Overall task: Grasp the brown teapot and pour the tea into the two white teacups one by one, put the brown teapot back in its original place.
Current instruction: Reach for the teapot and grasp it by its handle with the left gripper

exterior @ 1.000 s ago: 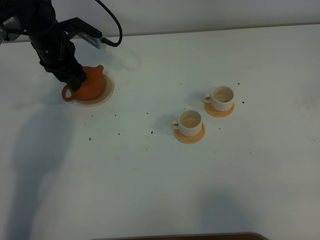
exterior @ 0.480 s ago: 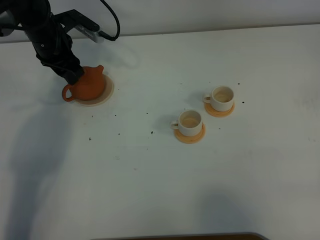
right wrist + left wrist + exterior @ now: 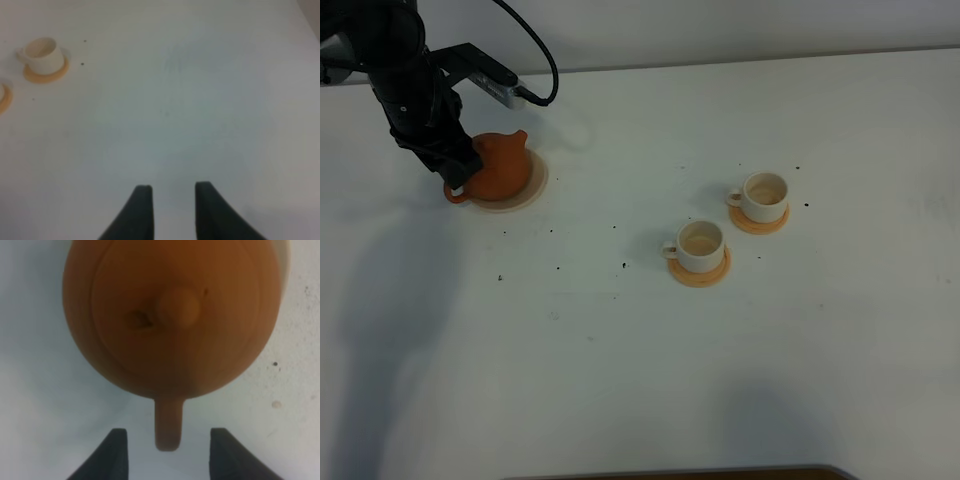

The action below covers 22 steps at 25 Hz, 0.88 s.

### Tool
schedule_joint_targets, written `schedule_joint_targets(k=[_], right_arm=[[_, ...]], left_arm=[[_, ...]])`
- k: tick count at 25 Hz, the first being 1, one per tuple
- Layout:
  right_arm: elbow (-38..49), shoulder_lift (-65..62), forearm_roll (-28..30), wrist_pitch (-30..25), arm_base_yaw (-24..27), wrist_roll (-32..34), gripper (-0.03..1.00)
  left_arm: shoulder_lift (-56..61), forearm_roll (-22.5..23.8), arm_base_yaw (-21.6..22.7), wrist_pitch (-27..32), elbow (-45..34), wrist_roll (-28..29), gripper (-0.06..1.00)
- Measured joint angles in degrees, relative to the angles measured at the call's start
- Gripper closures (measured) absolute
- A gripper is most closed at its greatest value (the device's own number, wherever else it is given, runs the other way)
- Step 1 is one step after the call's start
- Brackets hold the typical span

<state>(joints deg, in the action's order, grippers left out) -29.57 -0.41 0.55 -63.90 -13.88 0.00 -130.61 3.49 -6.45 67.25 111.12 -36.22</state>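
The right hand [image 3: 172, 186] hangs over a bare stretch of the white tabletop [image 3: 620, 380]. It is released, with its two dark fingers apart and nothing between them. It does not show in the high view.

Right of the middle of the tabletop stand the two white teacups. The nearer teacup [image 3: 701, 243] sits upright on an orange coaster [image 3: 700, 279], with its small handle to the left in the high view. The farther teacup [image 3: 766, 195] stands just behind it and to the right on its own orange coaster [image 3: 760, 226], its handle also to the left. The two cups are near each other but apart. Each looks faintly tan inside; whether that is tea I cannot tell. A few dark specks [image 3: 624, 265] dot the tabletop between the cups and the teapot.

Well to the left and farther back, the brown teapot [image 3: 505, 165] stands upright on the pale cream saucer [image 3: 536, 184], lid on, with the small knob [image 3: 180, 305] showing on top. Its spout points toward the far side and its loop handle [image 3: 168, 425] toward the near left.

The left hand [image 3: 167, 431] is at that handle. It is released: one dark finger stands on each side of the handle, with a gap of tabletop showing on both sides and neither finger touching it. The black left arm [image 3: 415, 90] leans in over the teapot from the far left corner, and a black cable [image 3: 545, 60] loops up behind it.
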Motion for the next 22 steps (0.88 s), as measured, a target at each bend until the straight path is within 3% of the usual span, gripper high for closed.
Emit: schedule_joint_targets(k=[22], right_arm=[[0.0, 0.0, 0.0, 0.0, 0.0, 0.0, 0.73]], left_arm=[[0.0, 0.4, 0.0, 0.0, -0.1, -1.4, 0.54]])
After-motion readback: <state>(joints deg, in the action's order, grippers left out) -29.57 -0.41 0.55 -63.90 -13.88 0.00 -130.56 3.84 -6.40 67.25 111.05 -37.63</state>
